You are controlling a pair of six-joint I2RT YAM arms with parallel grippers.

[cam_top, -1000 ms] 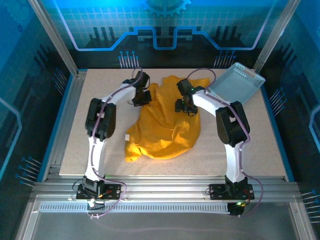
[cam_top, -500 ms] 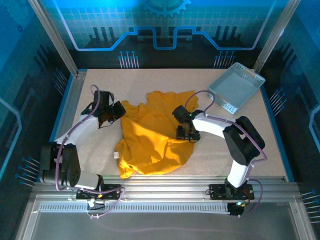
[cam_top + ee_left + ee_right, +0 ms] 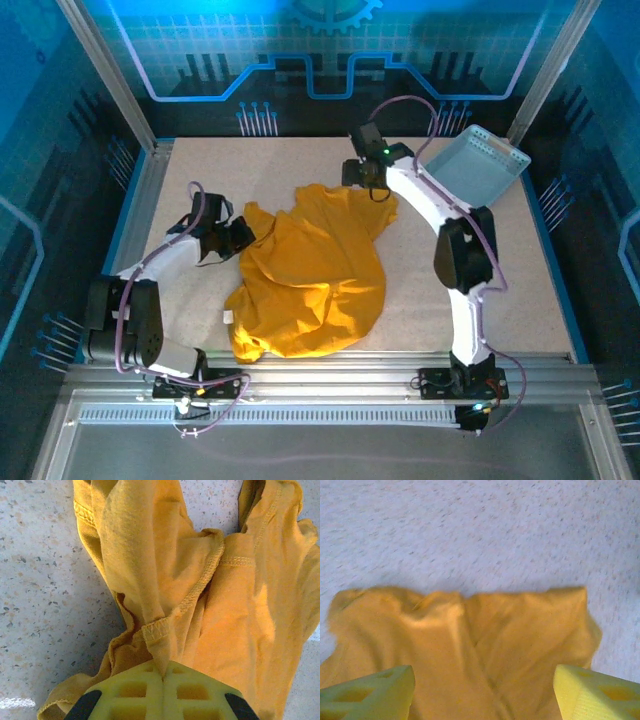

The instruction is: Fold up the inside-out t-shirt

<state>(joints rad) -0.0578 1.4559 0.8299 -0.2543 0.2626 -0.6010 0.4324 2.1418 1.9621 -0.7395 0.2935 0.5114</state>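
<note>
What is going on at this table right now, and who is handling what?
Two robot arms are working on a mustard-yellow t-shirt that lies crumpled on the table, not yet folded. The left gripper is shut on a stitched hem at the shirt's left side. The right gripper hangs open above the shirt's far edge, holding nothing. A pale basket sits at the far right corner.

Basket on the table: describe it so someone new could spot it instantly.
In the top view, find the speckled table and go to its far right corner. A pale blue-grey plastic basket with perforated walls sits there. It is rigid and boxy, unlike the soft mustard-yellow t-shirt crumpled mid-table.
</note>
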